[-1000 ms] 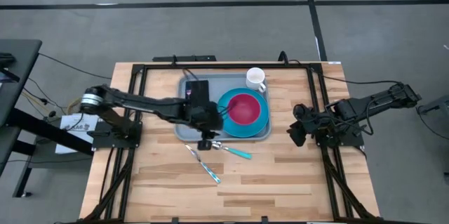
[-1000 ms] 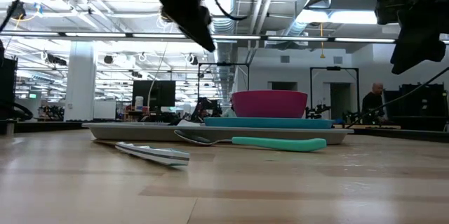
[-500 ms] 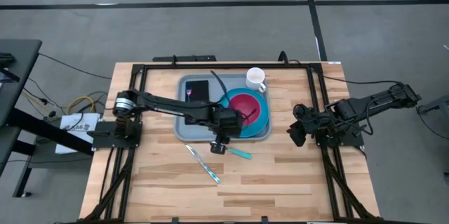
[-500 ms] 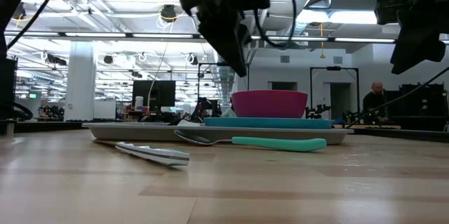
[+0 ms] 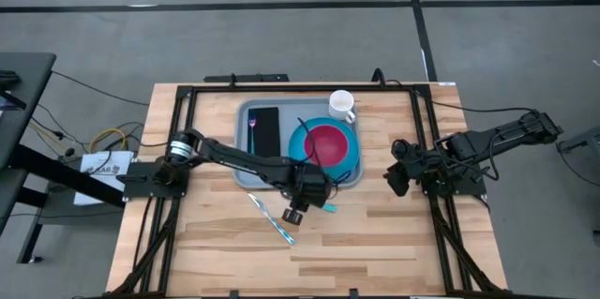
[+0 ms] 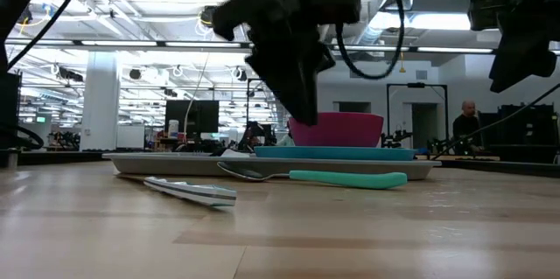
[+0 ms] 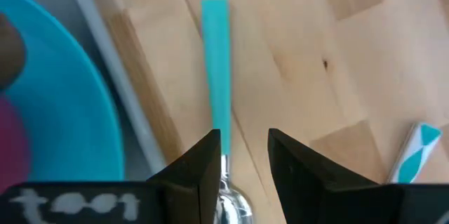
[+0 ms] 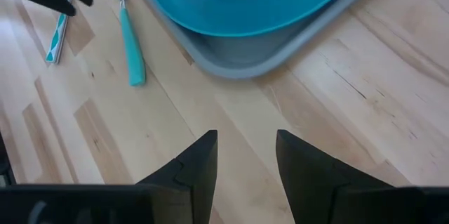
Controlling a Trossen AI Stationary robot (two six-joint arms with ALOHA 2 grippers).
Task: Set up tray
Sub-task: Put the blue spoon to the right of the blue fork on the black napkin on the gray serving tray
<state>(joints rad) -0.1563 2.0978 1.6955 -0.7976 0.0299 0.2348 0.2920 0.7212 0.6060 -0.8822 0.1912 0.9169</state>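
The left gripper [image 7: 242, 155] has moved from the tray [image 5: 246, 173] to above the spoon [image 7: 215, 76], fingers apart and empty, probably ready to pick it.

Bare surface [image 5: 375, 243] is left free at 6 o'clock of the tray [image 5: 246, 173]. Passage along its near rim is blocked by the spoon [image 5: 323, 206], the knife [image 5: 272, 221] and the left end effector [image 5: 292, 216].

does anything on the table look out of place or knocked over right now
Nothing is spilled or tipped. Two utensils lie loose on the table in front of the tray rather than on it: a teal-handled spoon beside the tray's front rim, and another with a striped handle farther out, at an angle. The left gripper hangs over the spoon, jaws open.
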